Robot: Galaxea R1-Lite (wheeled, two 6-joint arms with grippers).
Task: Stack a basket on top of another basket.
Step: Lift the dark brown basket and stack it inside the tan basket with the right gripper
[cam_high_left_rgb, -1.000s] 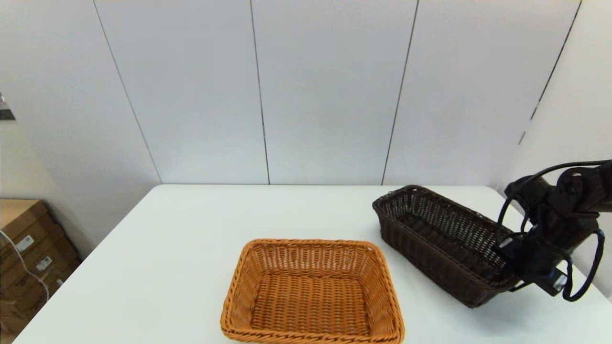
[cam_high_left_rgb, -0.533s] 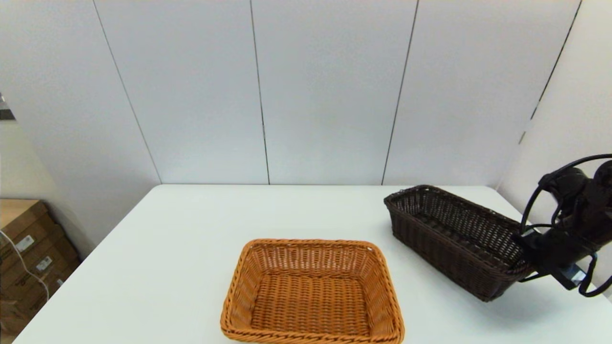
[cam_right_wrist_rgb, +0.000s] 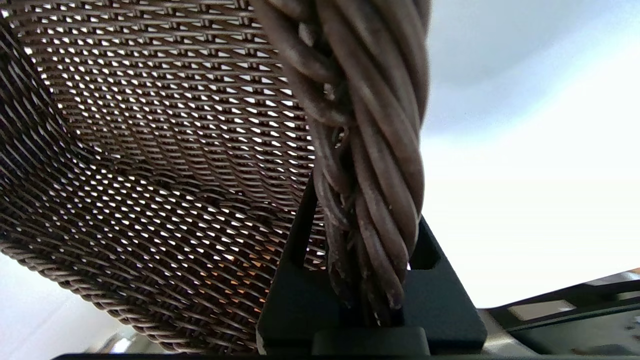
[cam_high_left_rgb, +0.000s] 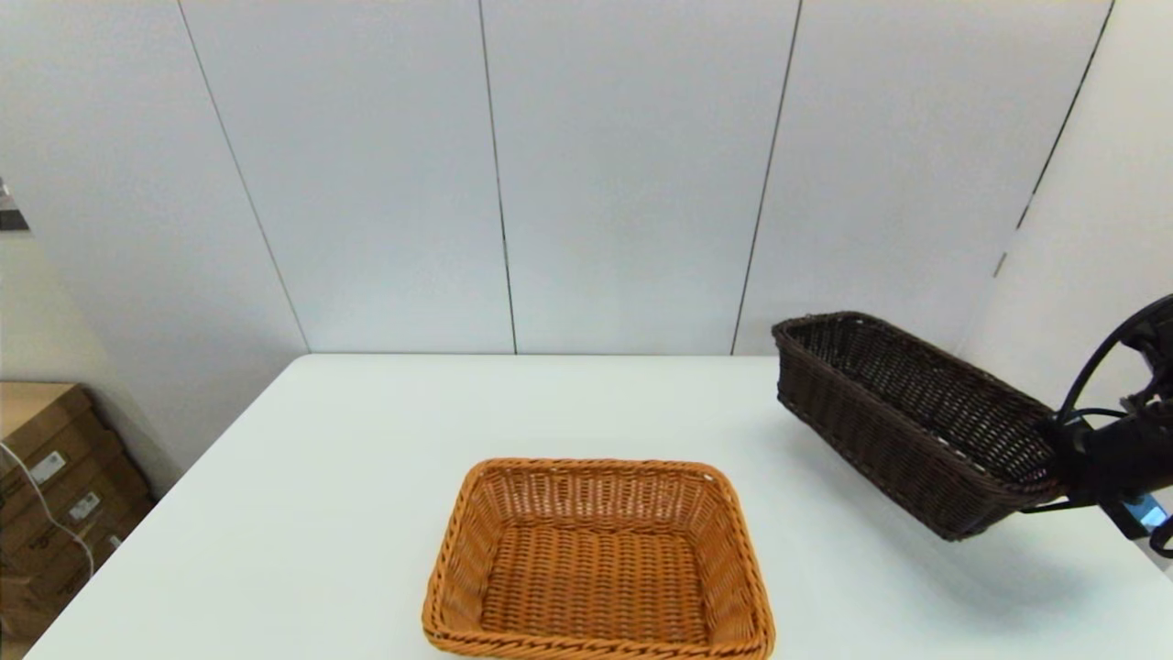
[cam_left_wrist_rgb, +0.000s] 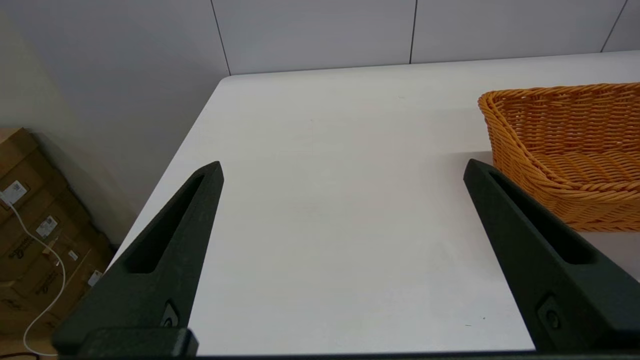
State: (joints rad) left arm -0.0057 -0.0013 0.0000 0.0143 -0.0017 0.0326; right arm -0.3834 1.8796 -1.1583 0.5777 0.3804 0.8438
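**Now the dark basket hangs in the air at the right**

Over at 9 o'clock, past the counter's [cam_high_left_rgb: 367, 431] edge, brown cardboard boxes [cam_high_left_rgb: 55, 477] sit on the floor by the wall. The left gripper [cam_left_wrist_rgb: 345, 175] does not show in the head view. Its own camera shows it low over the bare white top, at the side of the orange basket [cam_high_left_rgb: 597, 564]. Its jaws are spread wide and hold nothing.

The orange basket sits flat on the counter at 6 o'clock, close to the robot. It is open at the top and nothing is in it. One of its corners shows in the left wrist view, just past one black finger [cam_left_wrist_rgb: 530, 235].

At 3 o'clock is the dark basket [cam_high_left_rgb: 907, 417]. It is up off the counter and tilted, with its far end higher than its near end. A soft shadow lies on the white top below it. It is well apart from the orange basket and not over it.

The right gripper [cam_right_wrist_rgb: 367, 280] holds the dark basket by its near short end. Its jaws are pinching the braided rim [cam_right_wrist_rgb: 365, 150], one finger inside the basket and one outside. Black cables loop over the right arm [cam_high_left_rgb: 1123, 449] at the edge of the head view.
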